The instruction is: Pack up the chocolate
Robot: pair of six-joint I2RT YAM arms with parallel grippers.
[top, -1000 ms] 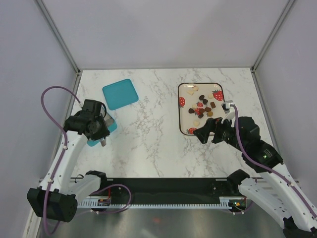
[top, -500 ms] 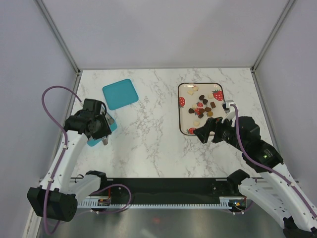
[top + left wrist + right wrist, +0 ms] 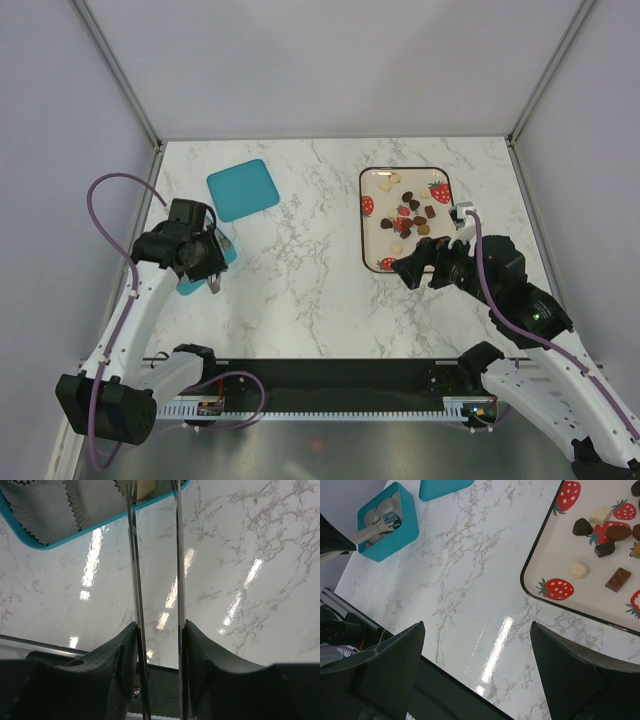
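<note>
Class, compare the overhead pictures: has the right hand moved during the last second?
No. The right hand stays open at the near edge of the strawberry tray, exactly as before.

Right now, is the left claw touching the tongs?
Touching. The left wrist view shows both silver arms of the tongs lying flat against the inner faces of the left claw, with no gap on either side.

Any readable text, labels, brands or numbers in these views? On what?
No text can be read in any view.
tray: strawberry prints only, no lettering.
teal box, teal lid, tongs, chocolate: no markings visible.
robot arms: any print is too small to tell.
</note>
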